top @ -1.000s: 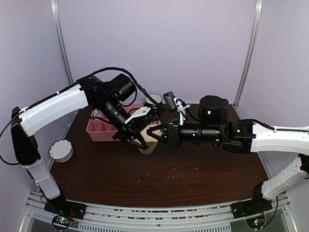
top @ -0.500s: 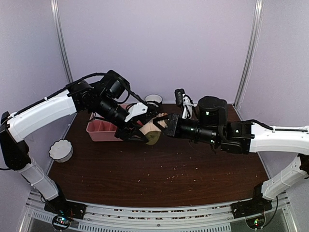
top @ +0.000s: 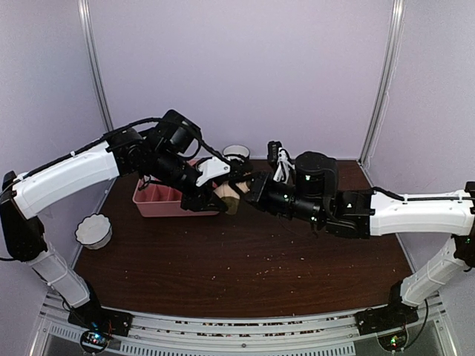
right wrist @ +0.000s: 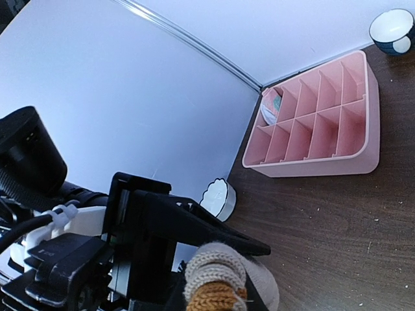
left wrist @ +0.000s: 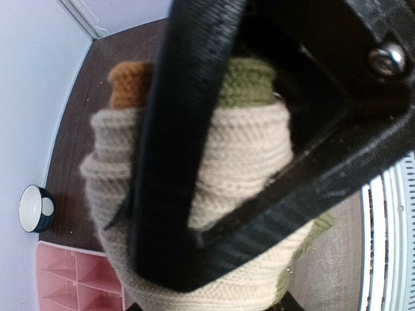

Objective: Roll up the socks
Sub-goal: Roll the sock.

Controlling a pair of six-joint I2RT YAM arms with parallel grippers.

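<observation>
White scalloped bowl (top: 93, 231) on table (top: 245, 259); pink divided tray (top: 159, 204), pink sock (right wrist: 271, 107) in a corner compartment; left gripper (top: 222, 196) astride rolled tan sock (left wrist: 246, 162), grip not discernible; roll raised just right of tray; right gripper (top: 250, 190) clamped on roll.

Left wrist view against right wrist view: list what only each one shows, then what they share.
Only the left wrist view shows the olive green band of the roll and the ribbed metal rail at the table edge. Only the right wrist view shows the white fluted bowl and a pink sock tucked in one tray compartment. Both show the tan sock, the pink tray and the dark blue bowl.
</observation>
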